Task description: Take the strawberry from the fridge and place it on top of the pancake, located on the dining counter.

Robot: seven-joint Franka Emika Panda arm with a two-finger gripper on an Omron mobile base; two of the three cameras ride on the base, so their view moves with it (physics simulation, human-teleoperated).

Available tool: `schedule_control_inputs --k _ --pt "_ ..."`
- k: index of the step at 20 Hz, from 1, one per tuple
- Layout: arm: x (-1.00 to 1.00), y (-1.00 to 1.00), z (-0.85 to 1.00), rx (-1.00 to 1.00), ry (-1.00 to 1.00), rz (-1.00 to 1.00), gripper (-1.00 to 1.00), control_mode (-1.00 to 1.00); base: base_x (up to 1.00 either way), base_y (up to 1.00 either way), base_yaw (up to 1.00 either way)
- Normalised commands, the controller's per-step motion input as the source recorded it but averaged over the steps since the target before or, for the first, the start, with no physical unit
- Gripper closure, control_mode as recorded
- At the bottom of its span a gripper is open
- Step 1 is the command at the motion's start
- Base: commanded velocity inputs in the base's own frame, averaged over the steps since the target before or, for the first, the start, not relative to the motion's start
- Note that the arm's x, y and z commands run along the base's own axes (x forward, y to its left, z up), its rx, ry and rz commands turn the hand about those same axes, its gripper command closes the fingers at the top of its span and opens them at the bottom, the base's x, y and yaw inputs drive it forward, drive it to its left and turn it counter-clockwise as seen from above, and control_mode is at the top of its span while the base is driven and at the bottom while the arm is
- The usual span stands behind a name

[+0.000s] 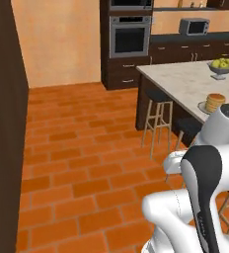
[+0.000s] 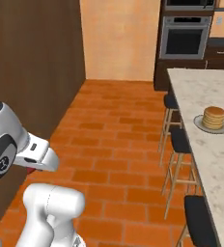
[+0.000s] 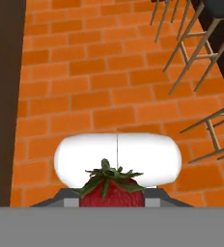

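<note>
Left base view: orange brick floor, the dining counter carrying the pancake and a bowl of apples. Right base view: the arm folded low beside a dark wall. Hand view: the gripper closed narrowly on the strawberry, above the floor.

An orange brick floor runs to a far wall oven. A microwave sits far right. A bowl of yellow-green apples stands right; dark-seated stools line the counter's left side.
</note>
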Motion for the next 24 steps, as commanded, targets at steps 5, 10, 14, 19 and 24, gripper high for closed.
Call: schedule_control_inputs --k 5,10,14,19,24 --pt "0.00 0.00 0.00 0.00 0.00 0.00 1.00 1.00 1.00 0.21 -0.66" --pt "0.00 0.00 0.00 0.00 0.00 0.00 1.00 1.00 1.00 0.24 -0.66" --pt "0.00 0.00 0.00 0.00 0.00 0.00 1.00 1.00 0.98 0.24 -0.67" --pt "0.00 0.00 0.00 0.00 0.00 0.00 1.00 1.00 0.94 0.19 -0.69" --pt "0.00 0.00 0.00 0.00 0.00 0.00 1.00 1.00 0.75 0.27 -0.77"
